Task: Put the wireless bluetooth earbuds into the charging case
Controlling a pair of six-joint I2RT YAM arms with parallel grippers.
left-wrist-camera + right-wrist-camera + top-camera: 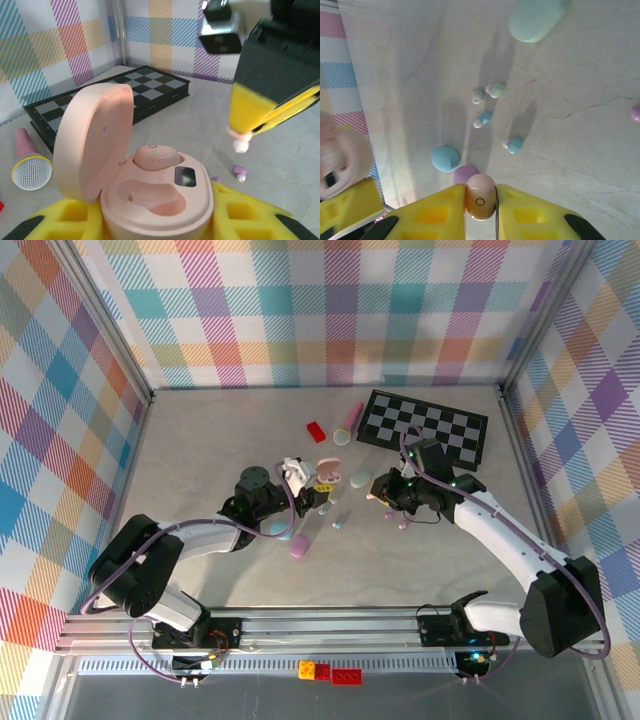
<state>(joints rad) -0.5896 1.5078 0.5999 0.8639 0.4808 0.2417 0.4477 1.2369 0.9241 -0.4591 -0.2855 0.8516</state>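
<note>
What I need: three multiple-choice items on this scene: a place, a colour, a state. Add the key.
1. Where does the checkered board lie in the top view? A near left B far right C dead centre
2. What colour is the earbud in the right hand? A teal B purple C pale pink
3. How is the lid of the pink case? A shut B open C taken off
Key: 1 B, it lies back right; 2 C, pink between the yellow fingers; 3 B, lid upright, seated bud showing.
</note>
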